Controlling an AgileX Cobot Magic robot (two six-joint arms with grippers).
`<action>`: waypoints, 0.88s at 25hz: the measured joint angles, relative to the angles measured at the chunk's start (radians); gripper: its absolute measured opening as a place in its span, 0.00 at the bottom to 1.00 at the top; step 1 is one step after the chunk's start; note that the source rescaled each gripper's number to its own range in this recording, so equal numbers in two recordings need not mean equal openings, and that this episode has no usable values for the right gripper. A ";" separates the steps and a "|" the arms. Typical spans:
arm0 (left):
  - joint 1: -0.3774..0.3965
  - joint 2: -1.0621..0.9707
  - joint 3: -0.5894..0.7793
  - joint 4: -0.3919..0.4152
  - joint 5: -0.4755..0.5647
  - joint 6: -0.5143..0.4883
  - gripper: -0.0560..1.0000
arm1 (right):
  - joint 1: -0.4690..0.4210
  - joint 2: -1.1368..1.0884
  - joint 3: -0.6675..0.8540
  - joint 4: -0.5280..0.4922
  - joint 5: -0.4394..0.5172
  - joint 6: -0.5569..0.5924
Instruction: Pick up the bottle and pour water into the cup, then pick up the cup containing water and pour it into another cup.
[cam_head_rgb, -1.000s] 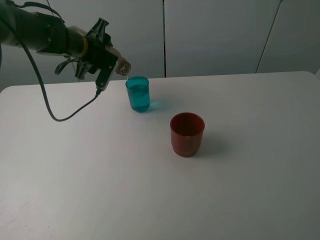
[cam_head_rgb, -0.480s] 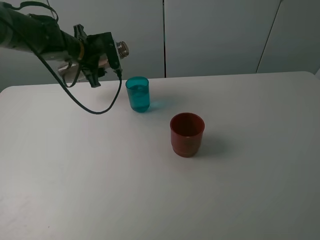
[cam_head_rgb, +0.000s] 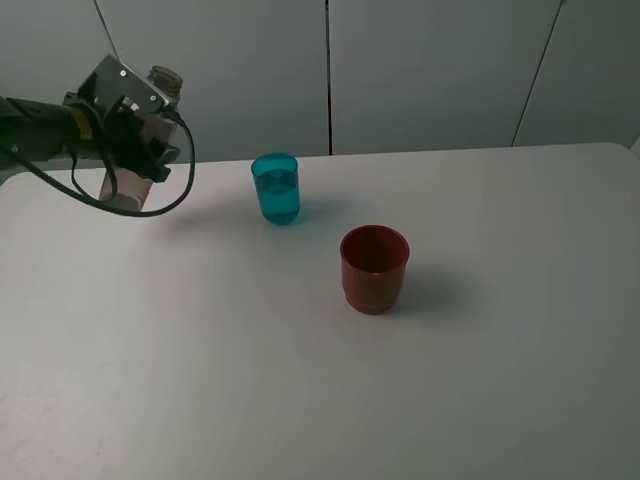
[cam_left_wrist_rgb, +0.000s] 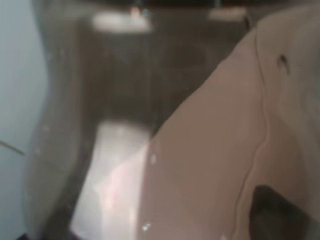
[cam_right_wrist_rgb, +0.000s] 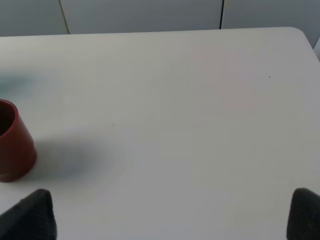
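While the left end effector (cam_head_rgb: 138, 150) grips the bottle (cam_head_rgb: 125, 186), held almost upright, neck up, at the bench's (cam_head_rgb: 500, 350) far left corner, the cup (cam_head_rgb: 275, 188) stands to its right by the far edge, apparently holding water. Another cup (cam_head_rgb: 374, 268) sits mid-bench. The right end effector (cam_right_wrist_rgb: 167, 215) hangs open, holding nothing.

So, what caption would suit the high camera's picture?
Left gripper holds the tinted bottle nearly upright, left of the teal tumbler and dark red cup on the white table.
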 joint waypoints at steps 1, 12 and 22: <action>0.028 0.002 0.028 -0.007 -0.070 -0.010 0.05 | 0.000 0.000 0.000 0.000 0.000 0.000; 0.118 0.113 0.128 -0.008 -0.581 -0.214 0.05 | 0.000 0.000 0.000 0.000 0.000 0.000; 0.118 0.195 0.129 0.025 -0.692 -0.231 0.05 | 0.000 0.000 0.000 0.000 0.000 0.000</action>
